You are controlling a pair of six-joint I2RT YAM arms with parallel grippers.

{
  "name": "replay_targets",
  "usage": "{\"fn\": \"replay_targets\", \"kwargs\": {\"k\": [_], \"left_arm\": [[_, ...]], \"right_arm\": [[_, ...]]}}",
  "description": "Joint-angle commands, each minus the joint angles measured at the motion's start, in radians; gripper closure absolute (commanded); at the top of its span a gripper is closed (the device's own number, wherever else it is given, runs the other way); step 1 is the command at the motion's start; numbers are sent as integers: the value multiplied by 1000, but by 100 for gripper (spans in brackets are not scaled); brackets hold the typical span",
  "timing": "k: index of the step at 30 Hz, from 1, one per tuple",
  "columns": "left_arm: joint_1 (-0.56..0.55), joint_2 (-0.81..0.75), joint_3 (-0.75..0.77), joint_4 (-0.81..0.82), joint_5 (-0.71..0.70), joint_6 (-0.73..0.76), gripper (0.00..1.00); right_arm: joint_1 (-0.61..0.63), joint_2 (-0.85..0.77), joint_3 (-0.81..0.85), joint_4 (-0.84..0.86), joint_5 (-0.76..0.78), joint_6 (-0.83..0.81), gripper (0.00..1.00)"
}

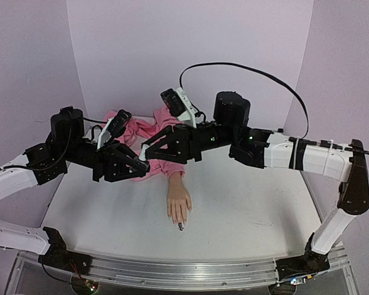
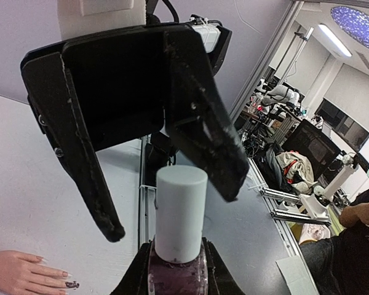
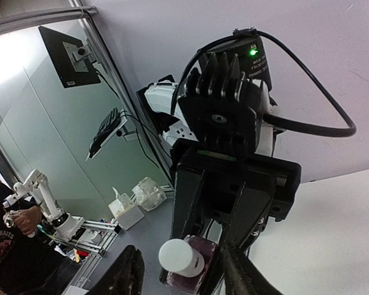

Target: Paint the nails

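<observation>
The nails (image 1: 179, 221) sit at the near end of the mannequin hand (image 1: 178, 201). The hand lies palm down on the white table (image 1: 246, 215), its long axis running far to near, fingertips pointing toward the arm bases. One dark nail (image 1: 181, 226) marks the nearest fingertip; the others read as skin-toned. On the hand's far side, past its wrist, a pink sleeve (image 1: 157, 132) lies bunched. Above that sleeve, far and left of the hand, the two grippers meet.

The overhead camera shows only black fingers crowded together around something white there; the wrist cameras reveal what is between them. The left gripper (image 2: 177, 284) is clamped on a polish bottle (image 2: 172, 270) of dark purple glass, standing upright. The right gripper (image 3: 184, 273) is spread wide, one finger on each side of the bottle's white cap (image 3: 181, 256), not closed on it. Only the left wrist camera also catches the hand's fingertips, dark nail included, low and left of the bottle.
</observation>
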Motion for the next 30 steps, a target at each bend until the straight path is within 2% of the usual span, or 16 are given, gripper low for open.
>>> {"fn": "replay_targets", "kwargs": {"k": [1,6,10,12,15,17,19,21,22,24,25,27,30], "left_arm": [[4,0,40,34,48,-13,100],[4,-1,32,36,46,-8,100],[4,-2,28,35,27,5,100],[4,-14,22,36,-13,21,100],[4,-52,-1,36,-169,65,100],[4,-84,-22,34,-360,108,100],[3,-124,-51,36,-618,145,100],[2,-129,-61,36,-927,193,100],[1,-116,-57,36,-1054,220,100],[0,-68,-37,41,-1247,277,100],[0,-37,-23,44,-1320,297,100],[-2,29,7,49,-1398,311,100],[-4,84,21,72,-1352,292,100]], "right_arm": [[13,31,57,151,-59,60,60],[21,53,78,174,-64,76,72],[25,60,80,184,-64,87,89],[28,59,74,184,-56,87,100],[30,51,47,182,-12,82,100],[33,47,32,166,53,78,100],[42,42,36,79,204,46,100],[73,37,57,-65,477,0,100],[102,40,82,-156,688,-18,100],[195,74,192,-402,1210,2,100],[230,94,247,-500,1375,43,100],[281,112,304,-578,1520,120,100],[291,131,353,-568,1449,146,100]]}}
